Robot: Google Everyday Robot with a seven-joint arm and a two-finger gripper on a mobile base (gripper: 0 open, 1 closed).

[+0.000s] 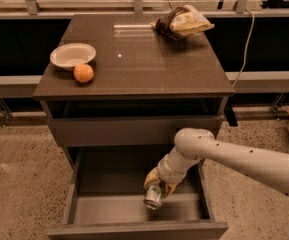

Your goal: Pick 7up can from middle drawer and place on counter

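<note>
The middle drawer (109, 209) is pulled open below the cabinet, showing its grey floor. My gripper (156, 186) reaches down into it from the right on a white arm and is shut on the 7up can (153, 197). The silver can is tilted and held a little above the drawer floor, near the front right. The counter (139, 64) is the dark brown glossy top of the cabinet above.
On the counter stand a white bowl (73, 55) and an orange (83, 73) at the left, and a chip bag (184, 22) at the back right. The upper drawer front (134, 129) is closed. A cable (244, 44) hangs at the right. Speckled floor surrounds the cabinet.
</note>
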